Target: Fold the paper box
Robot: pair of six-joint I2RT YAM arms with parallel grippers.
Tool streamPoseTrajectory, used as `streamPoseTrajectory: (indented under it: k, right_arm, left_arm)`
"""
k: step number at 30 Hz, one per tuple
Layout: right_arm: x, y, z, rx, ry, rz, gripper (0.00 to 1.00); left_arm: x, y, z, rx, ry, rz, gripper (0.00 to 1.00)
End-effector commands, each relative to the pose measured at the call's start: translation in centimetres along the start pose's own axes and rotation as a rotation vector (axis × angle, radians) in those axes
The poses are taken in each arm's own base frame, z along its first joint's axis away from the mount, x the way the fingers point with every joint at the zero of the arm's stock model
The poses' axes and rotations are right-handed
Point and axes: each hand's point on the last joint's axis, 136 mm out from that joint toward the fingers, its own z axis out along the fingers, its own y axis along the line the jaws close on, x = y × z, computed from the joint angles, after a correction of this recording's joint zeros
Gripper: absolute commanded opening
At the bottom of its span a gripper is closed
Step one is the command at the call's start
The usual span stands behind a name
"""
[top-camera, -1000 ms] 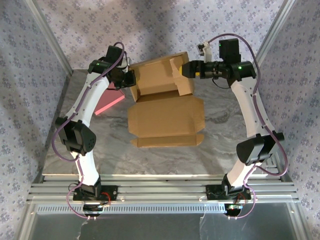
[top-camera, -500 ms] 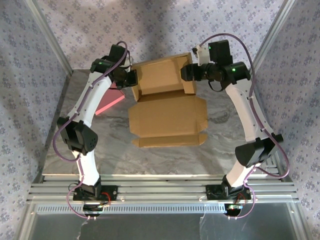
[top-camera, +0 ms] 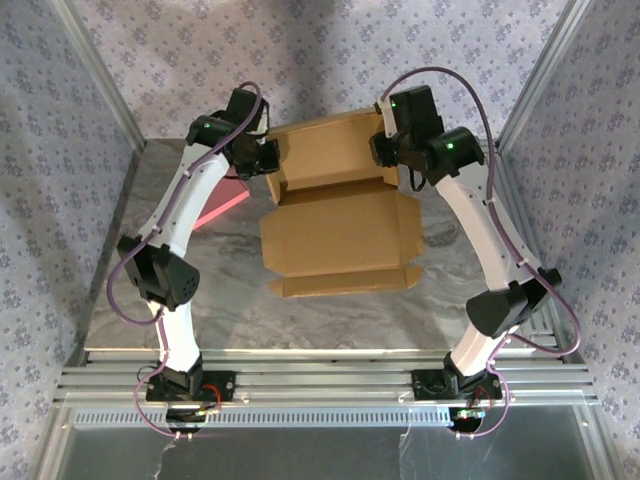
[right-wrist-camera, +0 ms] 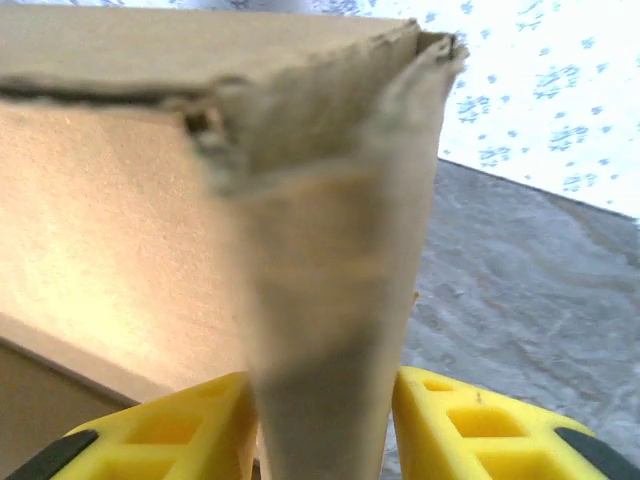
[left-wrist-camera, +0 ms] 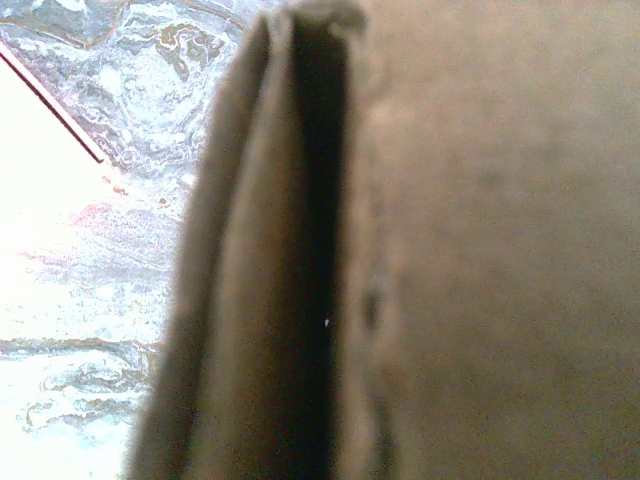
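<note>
grippers on raised paper box flaps

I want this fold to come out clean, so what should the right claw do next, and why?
Probably finish closing the right claw on the raised side flap of the paper box: the flap already stands between its yellow fingers, while the left claw holds the opposite side.

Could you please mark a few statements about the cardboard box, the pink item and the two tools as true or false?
1. The brown corrugated cardboard box lies completely flat. False: its far section stands raised.
2. The right tool's yellow fingers straddle a cardboard side wall. True.
3. The flat pink rectangle rests on top of the box. False: it lies on the marble table, left of the box.
4. The left tool is at the box's far-left corner. True.
</note>
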Motion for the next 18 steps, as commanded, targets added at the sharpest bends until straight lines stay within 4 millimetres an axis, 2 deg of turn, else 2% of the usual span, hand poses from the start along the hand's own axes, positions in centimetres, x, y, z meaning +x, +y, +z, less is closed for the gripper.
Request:
streamPoseTrajectory:
  k: [1,9,14,18]
  right_arm:
    - [-0.6,-1.8,-0.6,0.125,-0.014,-0.020,0.35]
    - [-0.6,-2.6,-0.4,0.222,-0.008,-0.037,0.19]
    - [-0.7,-2.7,-0.4,0.271,-0.009,-0.064,0.01]
    - [-0.5,-3.0,-0.3,0.310,0.000,-0.083,0.00]
  left_arm:
    - [0.2,-0.2,-0.4,-0.047,-0.005,-0.038,0.00]
    - [0.2,-0.3,-1.2,-0.107,-0.036,-0.071,0.00]
    - [-0.1,-0.2,-1.7,-0.118,-0.056,-0.088,0.00]
    - [-0.1,-0.3,-1.8,-0.122,-0.060,-0.088,0.00]
